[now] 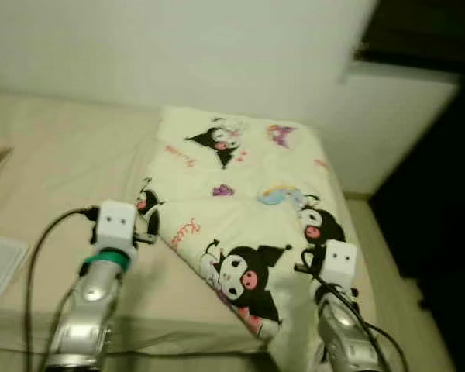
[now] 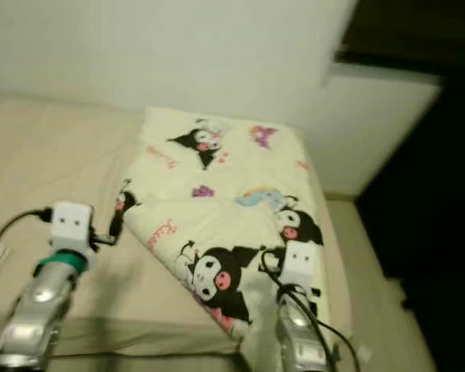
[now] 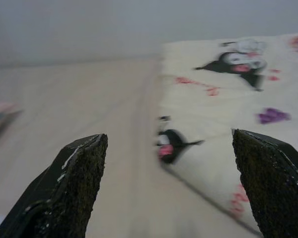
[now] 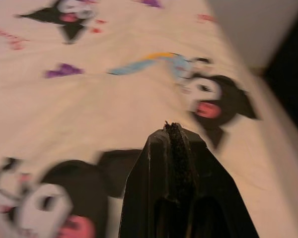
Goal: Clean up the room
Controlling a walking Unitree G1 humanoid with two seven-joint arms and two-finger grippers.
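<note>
White wall behind, beige bed (image 1: 54, 163) in front of you, and the cream blanket (image 1: 240, 178) with black cartoon figures lies on the half of the bed nearer the dark doorway (image 1: 442, 232). Its near part is folded over on the diagonal, so a slanted edge runs from about the middle of the blanket down toward the foot of the bed, where a corner hangs a little over the mattress edge.

Your left gripper (image 3: 171, 186) is spread wide, both black fingers (image 3: 72, 191) well apart, hovering above the bare sheet just beside the blanket's folded edge. Between the fingers you see the sheet and the blanket's border with one small black figure on it. In the head views that arm (image 1: 93, 302) comes up with its white wrist block just beside the fold.

Your right gripper (image 4: 175, 136) is pressed together, fingers closed flat against each other, tip pointing over the blanket between two printed figures. From the blurred wrist picture it looks to be holding nothing, and it isn't touching the cloth. Its arm (image 1: 341, 310) sits over the blanket's near corner.

On the far side of the bed from the blanket, a white paper (image 1: 1, 262) lies on the sheet.
</note>
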